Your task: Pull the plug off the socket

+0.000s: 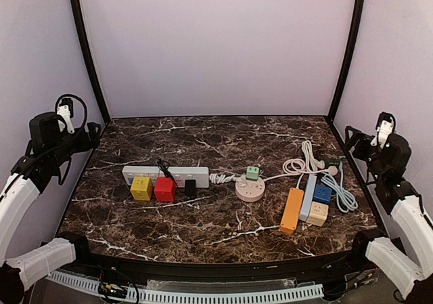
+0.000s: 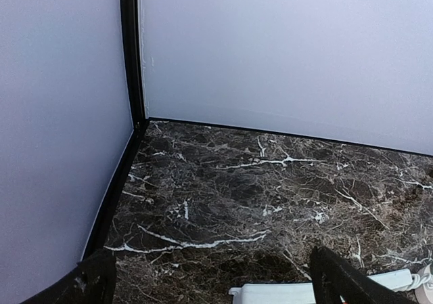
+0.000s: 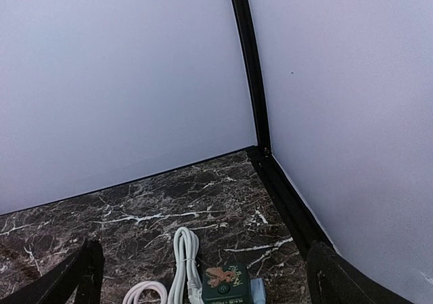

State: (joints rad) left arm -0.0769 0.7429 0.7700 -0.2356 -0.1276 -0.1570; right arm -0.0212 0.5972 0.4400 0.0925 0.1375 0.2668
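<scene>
A: Honestly, worried about dragging the whole white power strip [image 1: 200,177] along instead of popping the black plug [image 1: 190,187] free. Sits left of centre on the counter [image 1: 203,226], closer to the front edge than the back, with a red cube [image 1: 164,189] and a yellow cube [image 1: 141,188] just beside. No hold on the strip yet.

B: Yep, and could knock those neighbours while closing in. Same worry for the green plug [image 1: 252,173] on the pink round socket [image 1: 250,193] mid-counter: looks light, likely to lift along. Can't tell which plug to go for, frankly.

A: And the pincers?

B: Left gripper [image 2: 210,287] spread wide with nothing in it, up high by the left edge. Right gripper [image 3: 206,277] same, wide and empty, by the right edge. Only finger stubs showing in the wrist views, strip cropped at the bottom of the left one. Prongs hidden from above, so no telling how tight.
</scene>
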